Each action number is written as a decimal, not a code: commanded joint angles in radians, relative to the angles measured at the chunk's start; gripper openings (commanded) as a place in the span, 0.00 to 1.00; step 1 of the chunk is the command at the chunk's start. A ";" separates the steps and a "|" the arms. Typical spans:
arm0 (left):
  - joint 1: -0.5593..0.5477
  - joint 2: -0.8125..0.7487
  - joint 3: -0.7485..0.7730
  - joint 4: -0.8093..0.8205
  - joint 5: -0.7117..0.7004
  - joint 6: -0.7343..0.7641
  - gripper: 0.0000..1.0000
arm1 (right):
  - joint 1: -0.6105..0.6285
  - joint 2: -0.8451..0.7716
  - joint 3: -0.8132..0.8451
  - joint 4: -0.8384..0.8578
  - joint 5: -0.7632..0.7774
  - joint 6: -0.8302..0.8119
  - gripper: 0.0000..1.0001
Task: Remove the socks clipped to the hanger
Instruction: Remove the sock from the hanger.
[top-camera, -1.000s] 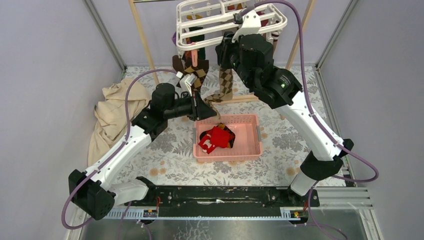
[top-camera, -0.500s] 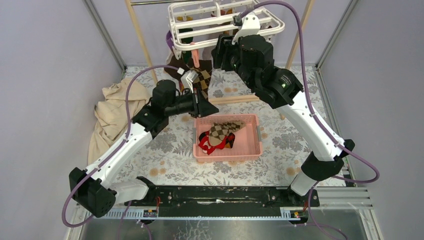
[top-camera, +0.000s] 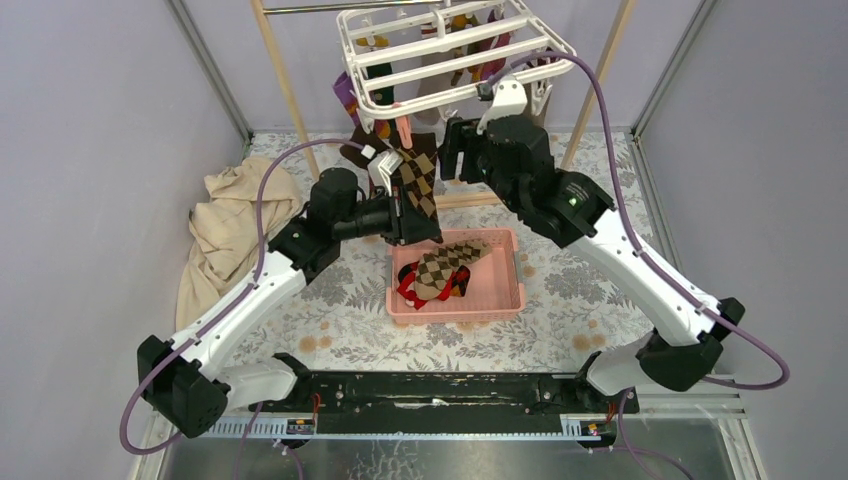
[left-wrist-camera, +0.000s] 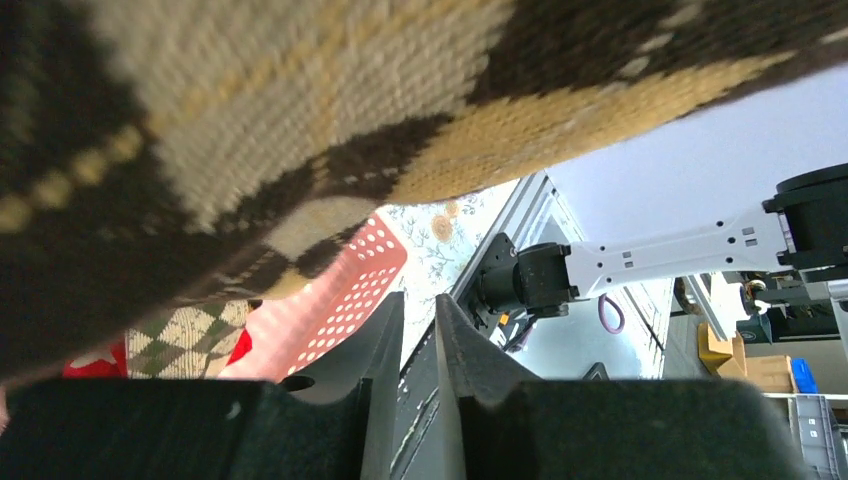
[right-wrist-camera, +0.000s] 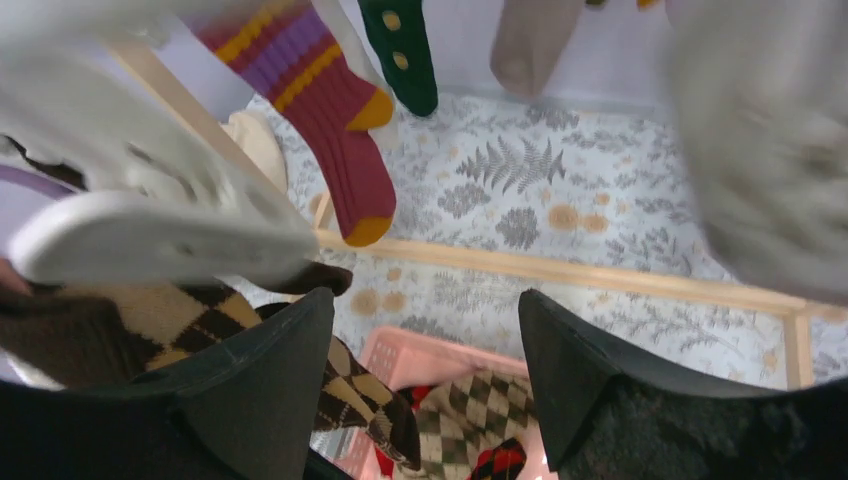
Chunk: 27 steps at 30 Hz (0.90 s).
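Working over a fern-print tablecloth (top-camera: 600, 290) inside grey walls, beige cloth (top-camera: 225, 225) heaped left. White plastic hanger (top-camera: 450, 50) hangs at the back, long axis left-right, knit socks (right-wrist-camera: 330, 110) dangling toes down. Argyle sock (top-camera: 412, 180) still clipped, hanging vertical; left gripper (top-camera: 405, 215) is beside it, empty, jaws nearly closed. Right gripper (right-wrist-camera: 420, 380) jaws wide apart, empty. Another argyle sock (top-camera: 450, 265) lies diagonally in perforated pink basket (top-camera: 505, 290).

My overhead view looks down on everything; both close wrist views share the pink basket (top-camera: 500, 290) (left-wrist-camera: 340, 300) (right-wrist-camera: 420, 362).
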 joint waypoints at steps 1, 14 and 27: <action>-0.016 -0.039 -0.033 0.019 -0.018 0.007 0.28 | -0.011 -0.105 -0.129 0.095 -0.037 0.042 0.76; -0.030 -0.075 -0.072 -0.013 -0.063 0.025 0.60 | -0.037 -0.244 -0.438 0.298 -0.272 0.031 0.81; -0.034 -0.109 -0.086 -0.021 -0.079 0.049 0.71 | -0.069 -0.260 -0.637 0.634 -0.586 0.017 0.83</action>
